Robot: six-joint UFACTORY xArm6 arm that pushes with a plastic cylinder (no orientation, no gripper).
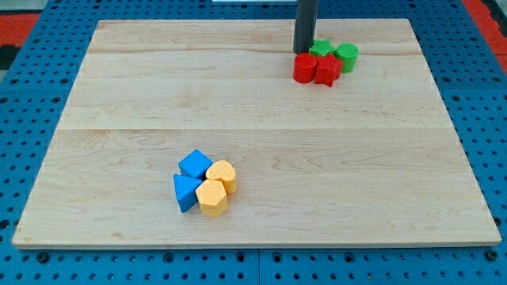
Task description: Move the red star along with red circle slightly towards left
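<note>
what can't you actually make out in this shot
- My tip, camera view: whether it touches the red circle or sits just above it toward the view's top is unclear.
- Green star: its lower part is hidden by the red blocks.
- Rod's upper part and the arm: cut off by the view's top edge.
- Red star: points too small to count.

Red circle (304, 68) touching red star (327, 70) on its right, green blocks just behind, my tip (304, 51) just behind circle, four-block cluster toward tabletop (119, 119) bottom.

Lab bench: wooden board (253, 142) on blue pegboard (47, 47)
</note>
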